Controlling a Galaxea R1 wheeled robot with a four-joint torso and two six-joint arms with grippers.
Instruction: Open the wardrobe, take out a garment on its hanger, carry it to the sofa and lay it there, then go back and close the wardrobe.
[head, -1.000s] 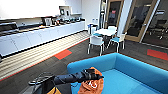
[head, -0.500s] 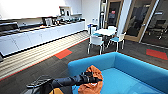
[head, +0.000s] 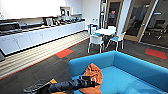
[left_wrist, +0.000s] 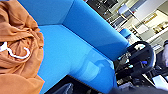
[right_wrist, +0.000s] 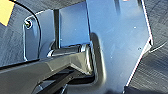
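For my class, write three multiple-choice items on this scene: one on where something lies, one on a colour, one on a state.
1. Where does the orange hooded sweatshirt lie?
A. on the bright blue upholstered sofa
B. on the carpet
C. on the round white table

2. What colour is the thin curved hanger hook?
A. black
B. white
C. red

3. How does the sweatshirt lie?
A. folded flat
B. hanging straight
C. crumpled in a heap

Answers: 1 A, it rests on the seat by the sofa's corner; 2 B, the hook shows white against the orange cloth; 3 C, the cloth is bunched in folds.
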